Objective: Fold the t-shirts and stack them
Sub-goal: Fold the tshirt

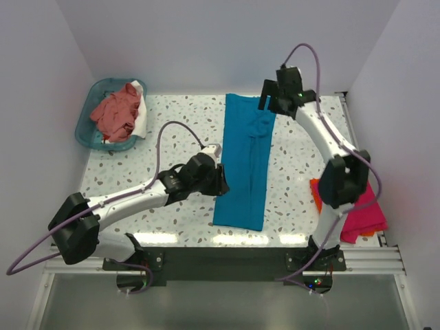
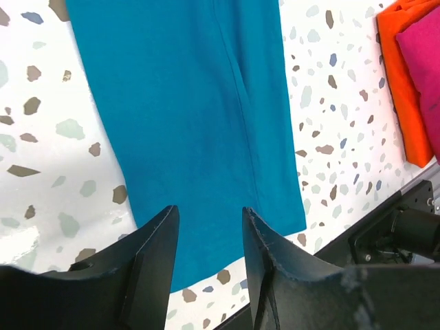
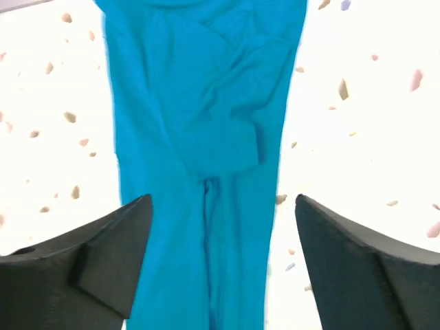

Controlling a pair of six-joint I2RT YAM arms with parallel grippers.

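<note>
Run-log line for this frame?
teal t-shirt: folded strip, flat | left gripper: open, mid-length | right gripper: open, far end

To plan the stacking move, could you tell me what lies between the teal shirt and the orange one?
Only bare speckled table lies between the teal shirt and the orange shirt; the left wrist view shows it.
</note>
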